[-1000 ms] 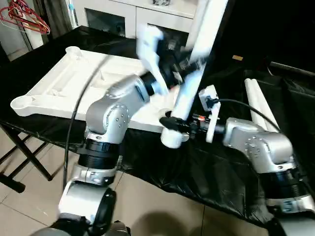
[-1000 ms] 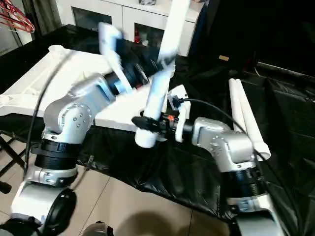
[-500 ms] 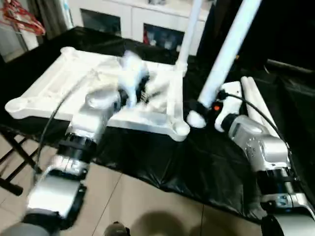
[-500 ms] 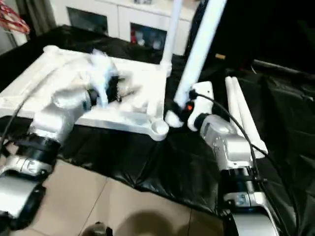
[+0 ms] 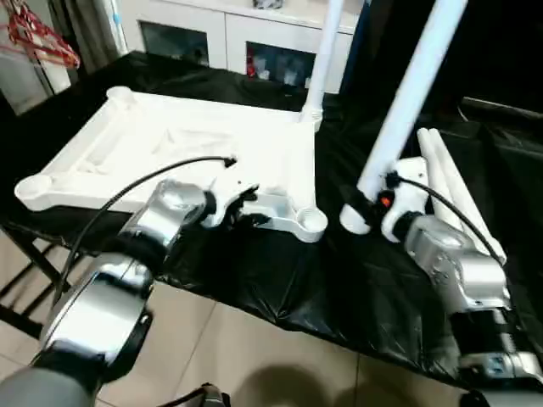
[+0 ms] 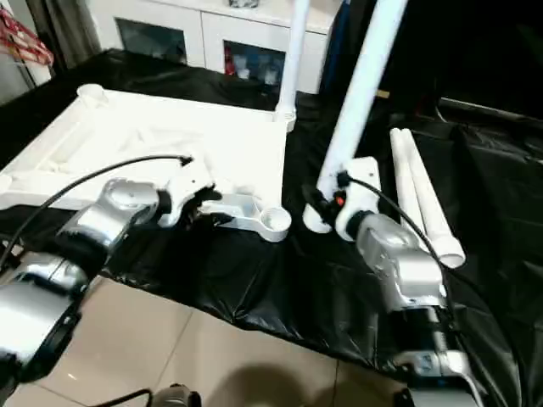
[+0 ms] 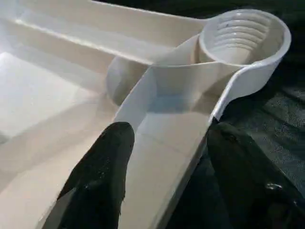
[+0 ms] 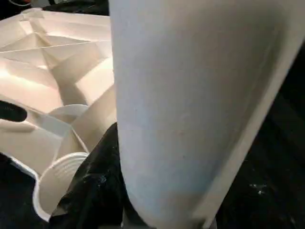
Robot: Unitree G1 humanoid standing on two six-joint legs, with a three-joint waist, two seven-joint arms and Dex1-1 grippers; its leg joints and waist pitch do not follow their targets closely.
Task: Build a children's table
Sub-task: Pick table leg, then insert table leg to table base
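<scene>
The white table top [image 5: 187, 144] lies ribbed side up on the black cloth. One leg [image 5: 325, 51] stands in its far right socket. My right gripper [image 5: 373, 199] is shut on a second leg [image 5: 411, 93], which it holds tilted just right of the near right socket [image 5: 310, 222], thick end low. Two more legs [image 5: 450, 182] lie side by side at the right. My left gripper [image 7: 167, 143] is at the top's near rim beside that socket [image 7: 243, 33]. It is open, with one finger [image 7: 102, 167] inside the rim and the other outside.
A white glass-door cabinet [image 5: 212, 34] stands behind the table. Red hangers [image 5: 38, 34] hang at the far left. The black cloth [image 5: 280, 280] drapes over the front edge above the tiled floor. Black folding stand legs [image 5: 34, 254] show under the left side.
My left gripper let go of the leg and dropped to the top's near rim. My right gripper carried the leg to the right, off the near right socket.
</scene>
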